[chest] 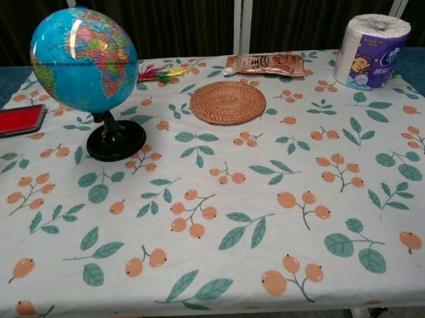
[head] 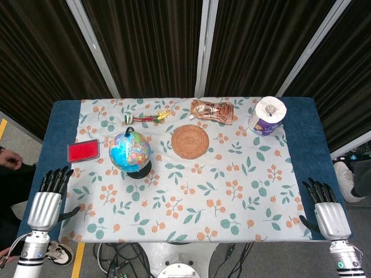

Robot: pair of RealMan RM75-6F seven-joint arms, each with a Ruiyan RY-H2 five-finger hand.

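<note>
A blue globe (head: pixel 130 151) (chest: pixel 84 60) on a black stand rises at the table's left middle. A round woven coaster (head: pixel 189 141) (chest: pixel 228 102) lies near the centre. Behind it lie a brown pouch (head: pixel 213 110) (chest: pixel 265 64) and a small colourful feathered toy (head: pixel 146 117) (chest: pixel 160 71). A toilet paper roll (head: pixel 267 116) (chest: pixel 370 42) stands at the far right. A flat red case (head: pixel 83 150) (chest: pixel 14 120) lies at the left edge. My left hand (head: pixel 47 200) hovers open off the near left corner, nearest the red case. My right hand (head: pixel 326 211) stays open off the near right corner. Neither hand shows in the chest view.
The table carries a white cloth (head: pixel 232 191) (chest: pixel 270 213) printed with leaves and orange berries, over a blue cover (head: pixel 58 124). Dark curtains with pale poles hang behind. Cables (head: pixel 124 258) trail below the front edge.
</note>
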